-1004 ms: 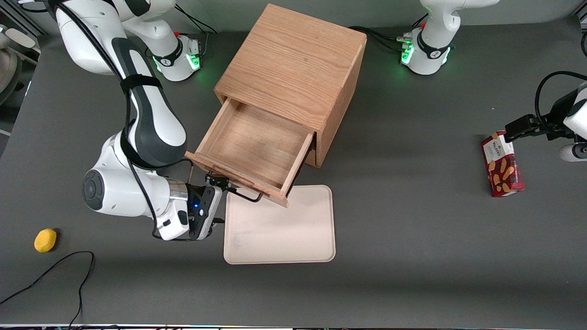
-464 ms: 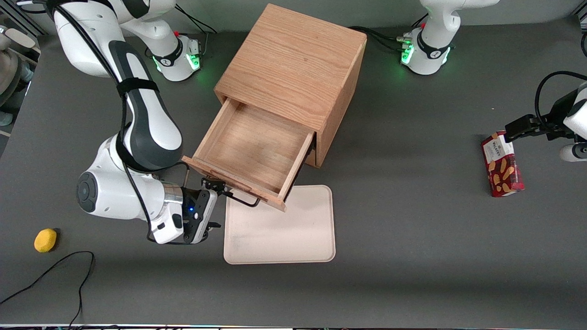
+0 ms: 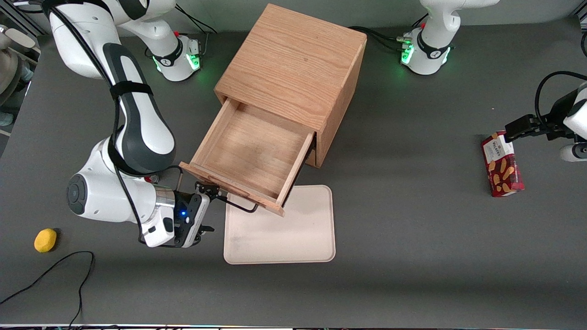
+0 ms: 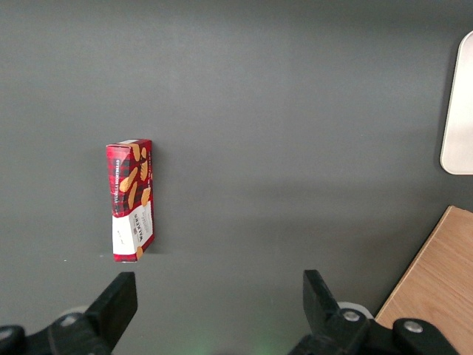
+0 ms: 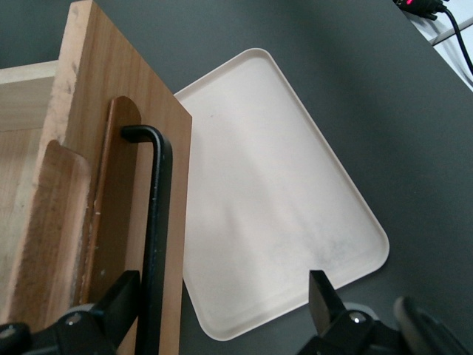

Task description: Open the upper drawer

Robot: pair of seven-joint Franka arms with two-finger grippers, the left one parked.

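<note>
One cabinet (image 3: 293, 68), one tray (image 3: 279, 233), one biscuit box (image 3: 501, 165), one lemon (image 3: 45, 240).

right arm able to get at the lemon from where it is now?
Probably yes. The lemon lies in the open on the table toward the working arm's end, nothing around it but a loose cable. The gripper is open at the upper drawer handle, holding nothing.

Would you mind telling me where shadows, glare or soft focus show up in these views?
Front view: sharp, even overhead light; the upper drawer throws a soft shadow onto the tray, and green lights glow on both arm bases. Right wrist view: the gripper, open around the drawer's black handle, looks soft close up. Left wrist view: the cookie box casts only a faint shadow.
</note>
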